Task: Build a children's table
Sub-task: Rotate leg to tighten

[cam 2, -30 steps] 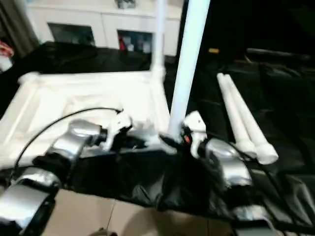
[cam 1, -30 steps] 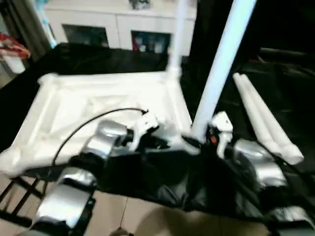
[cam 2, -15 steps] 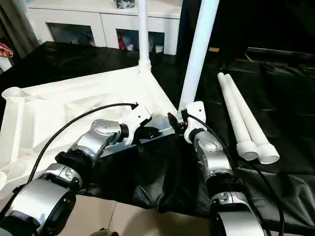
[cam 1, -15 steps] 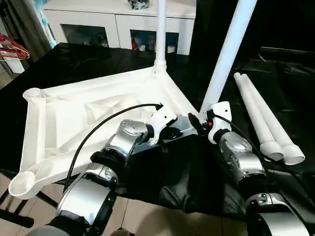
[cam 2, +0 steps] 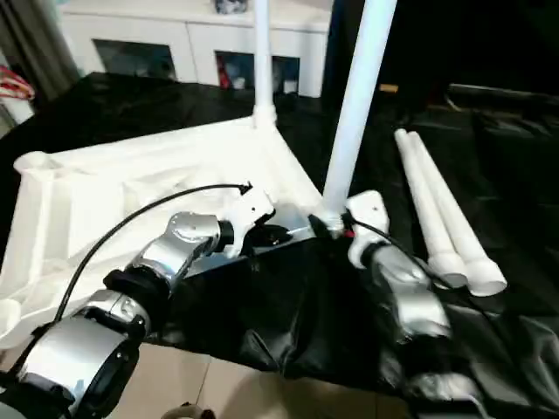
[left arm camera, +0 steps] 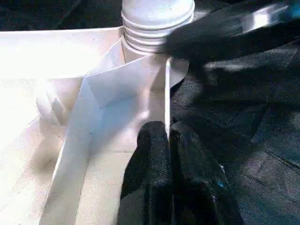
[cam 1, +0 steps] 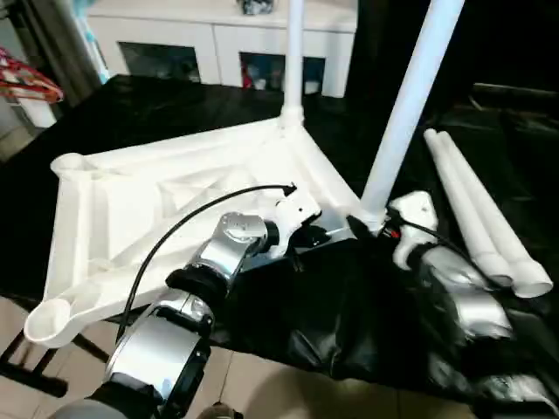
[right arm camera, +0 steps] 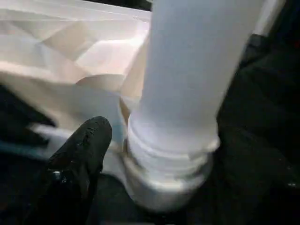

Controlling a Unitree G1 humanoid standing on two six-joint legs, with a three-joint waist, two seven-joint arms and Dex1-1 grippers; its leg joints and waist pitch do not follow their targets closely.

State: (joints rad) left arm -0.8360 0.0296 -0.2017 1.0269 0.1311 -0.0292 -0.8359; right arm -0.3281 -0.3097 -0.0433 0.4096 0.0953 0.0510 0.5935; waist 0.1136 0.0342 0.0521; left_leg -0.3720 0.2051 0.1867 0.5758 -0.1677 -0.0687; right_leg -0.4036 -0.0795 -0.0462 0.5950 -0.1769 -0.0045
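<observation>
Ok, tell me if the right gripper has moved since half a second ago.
Yes: the right gripper has drawn rightward, away from the upright leg.

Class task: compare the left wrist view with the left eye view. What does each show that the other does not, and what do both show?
Left wrist view alone: the left gripper pinching the table top's thin rim, and the ribbed foot of the near leg in its socket.

Left eye view alone: two loose legs lying on the black work table, a far upright leg, and the right gripper by the near leg.

Both: the white table top, upside down.

Tops of both upright legs (cam 1: 410,96) beyond the frame edge
</observation>
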